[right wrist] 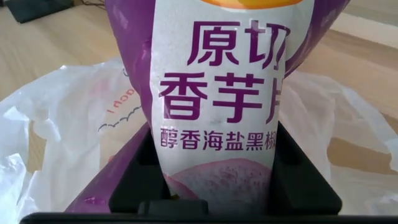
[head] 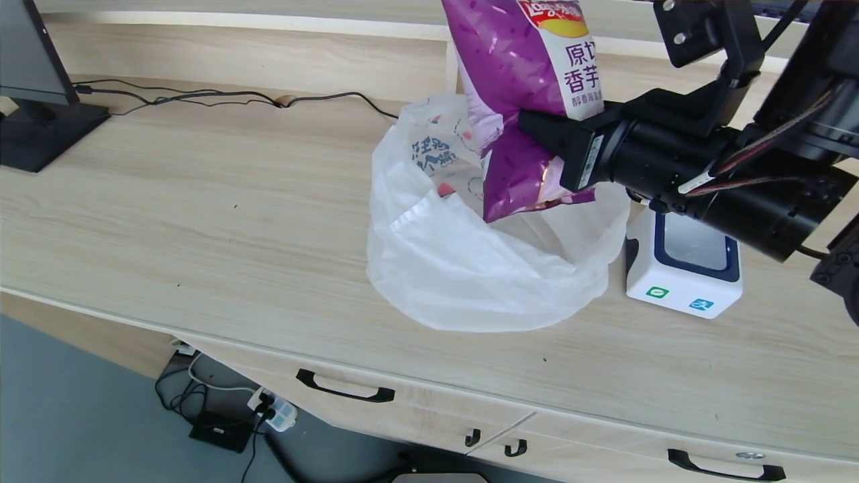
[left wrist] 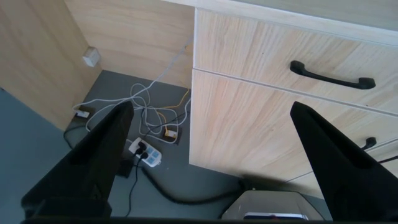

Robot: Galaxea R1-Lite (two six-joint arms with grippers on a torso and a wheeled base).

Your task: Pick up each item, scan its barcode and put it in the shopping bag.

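A purple and white chip bag (head: 520,87) hangs tilted over the open mouth of the white plastic shopping bag (head: 470,268) on the wooden counter. My right gripper (head: 537,131) is shut on the chip bag near its lower half, and the bag's bottom corner dips into the shopping bag's opening. In the right wrist view the chip bag (right wrist: 217,93) sits pinched between the black fingers (right wrist: 140,168), with the shopping bag (right wrist: 68,118) behind it. My left gripper (left wrist: 211,162) hangs open below the counter, facing the drawer fronts, with nothing between its fingers.
A white barcode scanner (head: 684,268) with a dark window stands right of the shopping bag, partly under my right arm. A monitor base (head: 40,127) and cables sit at the counter's far left. Drawers with black handles (left wrist: 333,74) line the counter front.
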